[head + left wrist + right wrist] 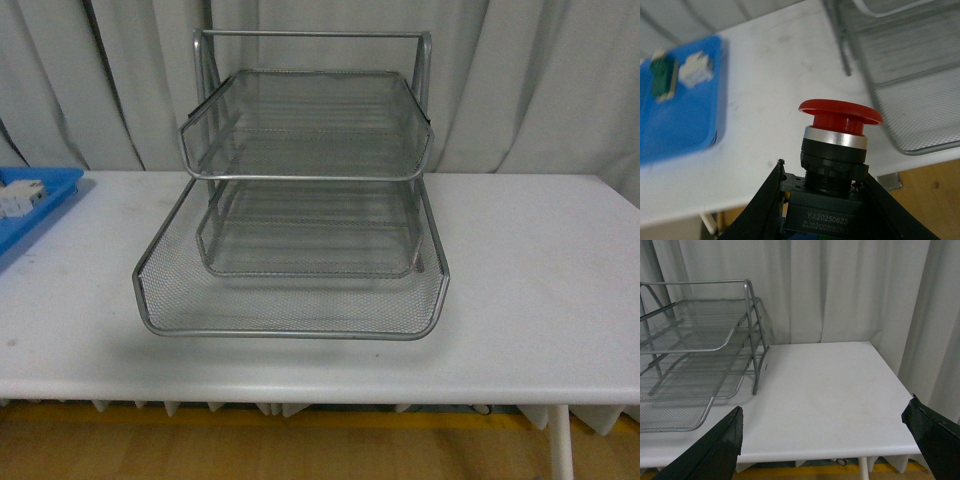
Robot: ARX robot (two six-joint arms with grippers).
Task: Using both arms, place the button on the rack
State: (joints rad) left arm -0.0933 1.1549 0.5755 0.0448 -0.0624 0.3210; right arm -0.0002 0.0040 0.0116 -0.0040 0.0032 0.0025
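The button (837, 142) has a red mushroom cap, a silver ring, a black collar and a dark block body. My left gripper (821, 181) is shut on that body, held above the table's front edge, with the rack's (910, 85) lowest mesh tray off to one side. In the front view the silver three-tier rack (300, 200) stands mid-table with its bottom tray slid out toward me; neither arm shows there. My right gripper (825, 422) is held open and level in front of the table's right part, nothing between its fingers, beside the rack (695, 355).
A flat blue tray (30, 205) sits at the table's left edge, holding a green-and-cream part (662, 80) and a white block (695, 70). Grey curtains hang behind the white table (530, 270). The table's front edge and wooden floor lie below both grippers.
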